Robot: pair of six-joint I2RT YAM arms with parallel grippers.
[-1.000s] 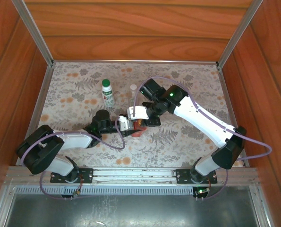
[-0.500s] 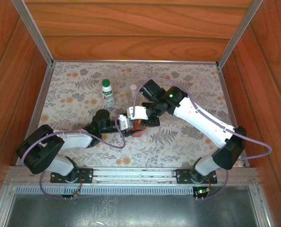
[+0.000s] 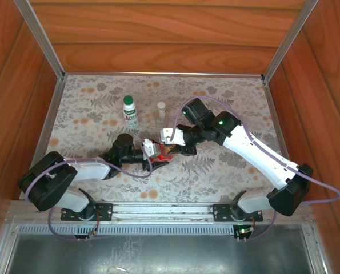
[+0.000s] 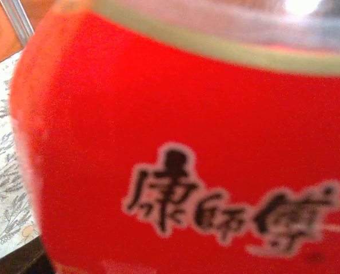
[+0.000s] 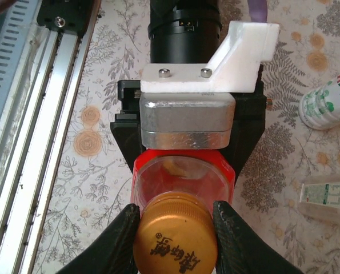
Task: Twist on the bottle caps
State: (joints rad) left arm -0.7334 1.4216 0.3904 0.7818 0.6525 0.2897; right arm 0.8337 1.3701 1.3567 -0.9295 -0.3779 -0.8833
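Fig.: L arm (image 3: 87, 168) stretched low, reaching fwd-right; L tool (image 3: 158, 158) w/ jaws either side of red bottle (image 4: 158, 142), contact unclear. R arm (image 3: 255, 151) arches inward; R tool (image 5: 175, 225) pinches orange cap (image 5: 175, 245).

Top external camera high at the near side, looking down over the grey floral-patterned mat (image 3: 227, 171); left wrist camera almost touching the red plastic bottle (image 4: 158, 114), blurred; right wrist camera close above its bronze-orange ribbed screw cap (image 5: 175, 240); all three share that bottle
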